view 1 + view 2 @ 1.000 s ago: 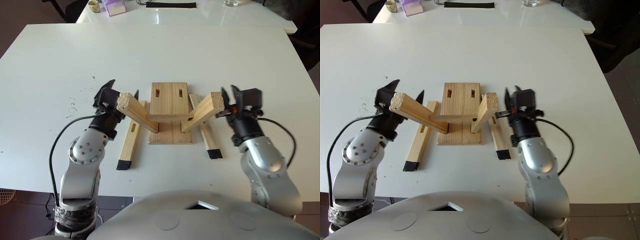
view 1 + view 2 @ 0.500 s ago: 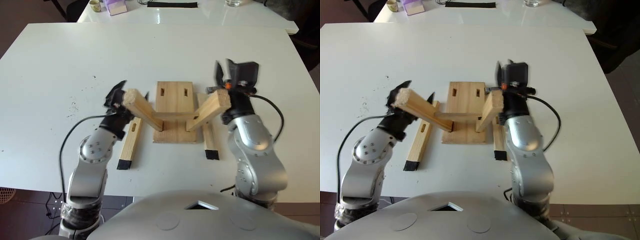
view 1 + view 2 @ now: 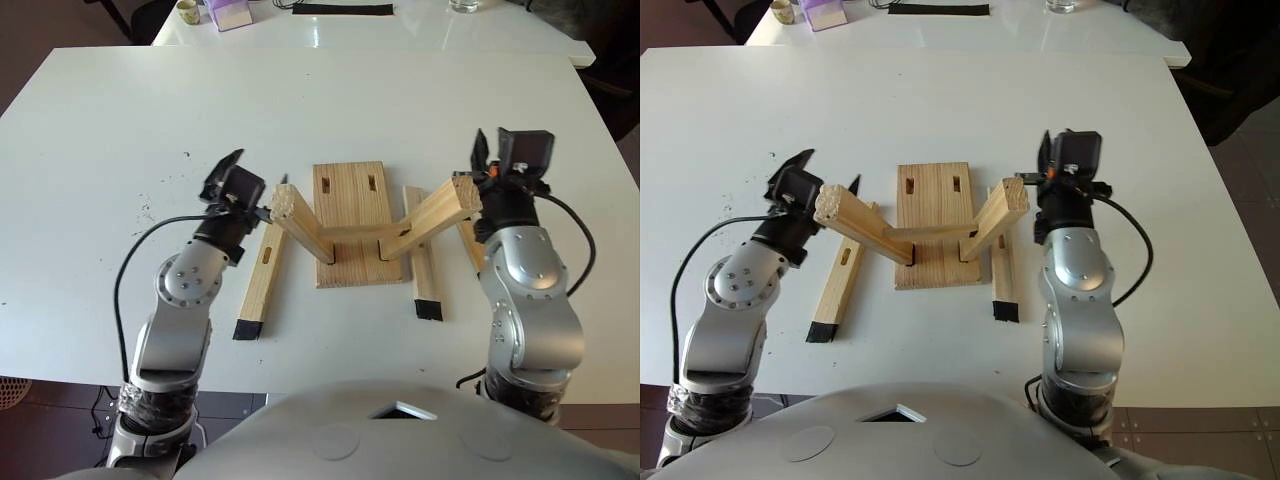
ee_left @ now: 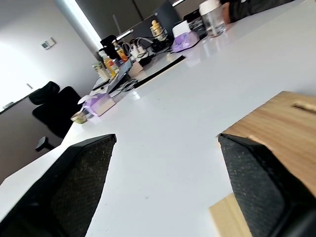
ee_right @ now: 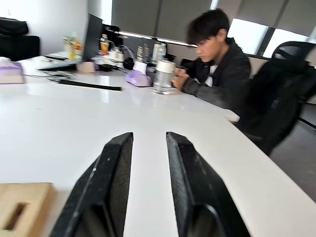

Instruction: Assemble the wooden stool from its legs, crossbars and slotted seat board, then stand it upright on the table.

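Note:
The slotted seat board [image 3: 350, 205] lies flat mid-table. On its near part stand two legs [image 3: 300, 225] [image 3: 430, 220] joined by a crossbar [image 3: 355, 232], their tops splaying outward. My left gripper [image 3: 255, 175] is open just outside the left leg's top, its fingers [image 4: 84, 182] wide apart with nothing between them. My right gripper [image 3: 490, 160] is beside the right leg's top. Its fingers [image 5: 116, 168] stand a narrow gap apart over bare table. Two loose legs with black tips [image 3: 260, 280] [image 3: 422, 265] lie either side of the board.
Another wooden piece [image 3: 470, 245] peeks from behind the right arm. Dark crumbs [image 3: 145, 210] dot the table at the left. A second table behind holds a cup [image 3: 187, 11], a purple box [image 3: 230, 12] and a black strip [image 3: 343, 9].
The right gripper rose and moved farther from me, still on the outer side of the right leg's top. The left gripper drew back from the left leg's top. The view stayed the same.

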